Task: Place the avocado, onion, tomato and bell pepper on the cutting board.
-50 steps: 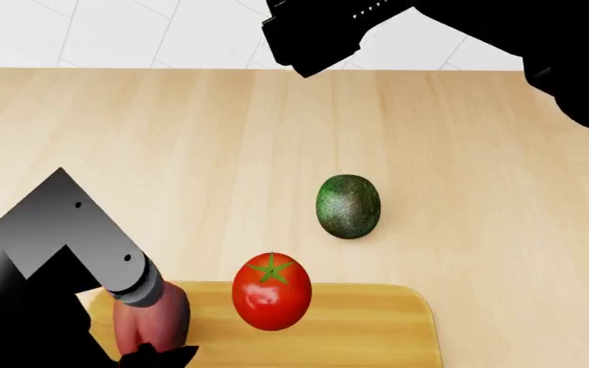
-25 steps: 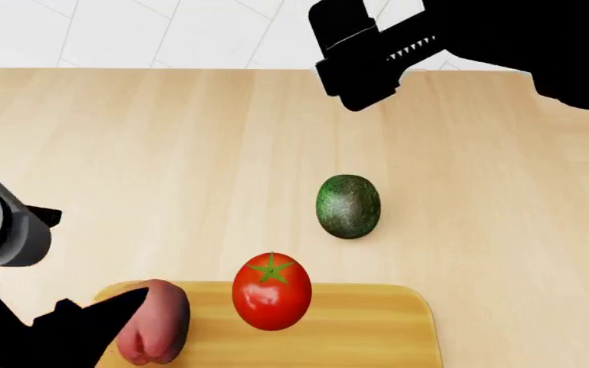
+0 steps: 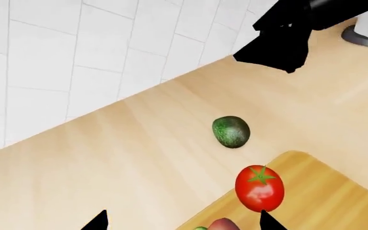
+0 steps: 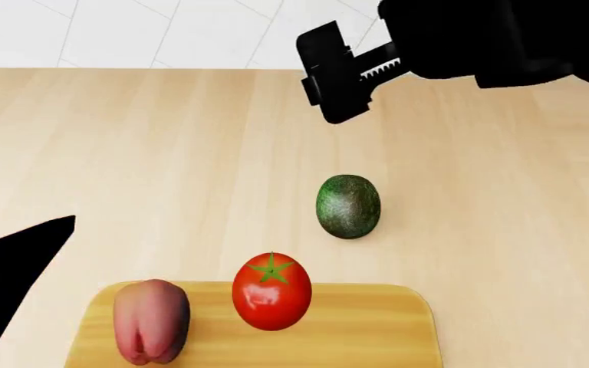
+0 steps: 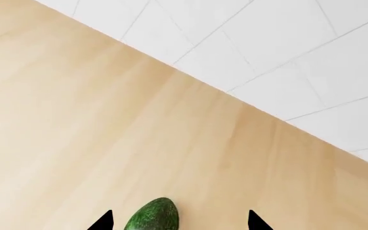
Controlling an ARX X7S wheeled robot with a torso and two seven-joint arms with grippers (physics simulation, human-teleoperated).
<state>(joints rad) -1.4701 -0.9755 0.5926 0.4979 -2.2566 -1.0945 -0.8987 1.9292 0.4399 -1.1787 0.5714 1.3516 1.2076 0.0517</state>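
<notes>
Since the earlier frame, the left gripper (image 3: 180,223) is being withdrawn, open and empty, from the bell pepper (image 4: 151,320), which is lying with the tomato (image 4: 272,290) on the cutting board (image 4: 366,330). The right gripper (image 5: 178,221), open and empty, is being held over the avocado (image 4: 349,206) on the tabletop (image 4: 172,153).

Tomato (image 4: 271,290) & bell pepper (image 4: 151,320) on cutting board (image 4: 376,330); avocado (image 4: 349,206) on countertop (image 4: 172,153), beyond board. Right gripper (image 4: 333,73) above, empty.

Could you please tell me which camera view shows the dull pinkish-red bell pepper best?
The head view: the dull pinkish-red lobed bell pepper lies almost whole on the golden-yellow wooden cutting board. The left wrist view catches only its top at the frame edge; the right wrist view misses it.
</notes>
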